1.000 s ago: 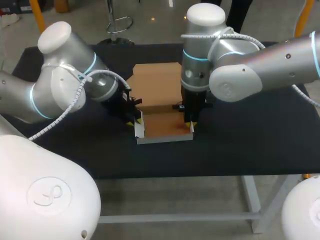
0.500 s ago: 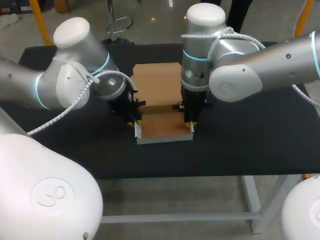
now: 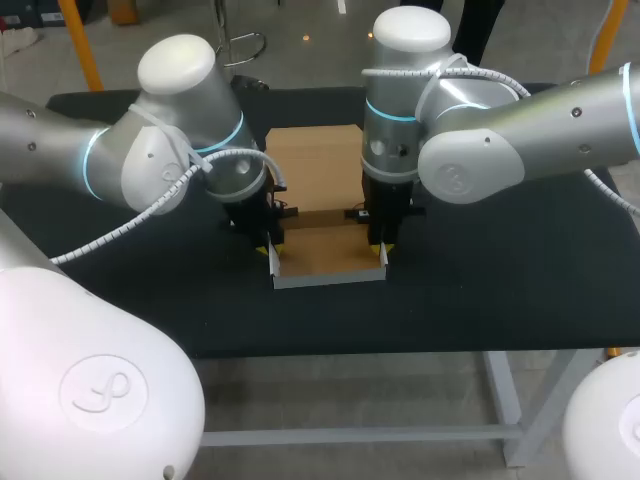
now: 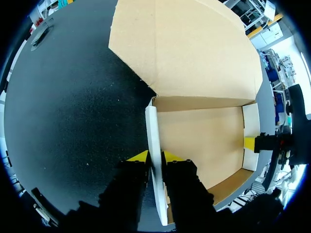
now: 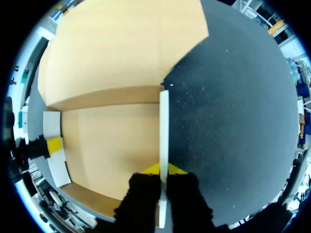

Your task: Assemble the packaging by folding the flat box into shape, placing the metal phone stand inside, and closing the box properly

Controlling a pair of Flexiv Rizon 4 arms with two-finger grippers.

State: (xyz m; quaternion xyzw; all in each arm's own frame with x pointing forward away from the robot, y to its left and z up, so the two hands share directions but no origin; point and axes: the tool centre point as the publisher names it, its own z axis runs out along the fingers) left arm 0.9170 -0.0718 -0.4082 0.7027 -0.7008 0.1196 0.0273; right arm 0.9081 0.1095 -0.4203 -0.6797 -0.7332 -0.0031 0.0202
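Left arm swung inward; left gripper and right gripper each clamp box walls.

Bright, even light from above. Box evenly lit, cardboard matte; its inner far wall slightly shaded. Soft highlights on left arm and right arm flanking box. Table around box dark, faint speckle.

Robotics lab: two arms at black table.

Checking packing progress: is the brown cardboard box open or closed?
Open: the brown cardboard box has its lid folded back, interior exposed and empty.
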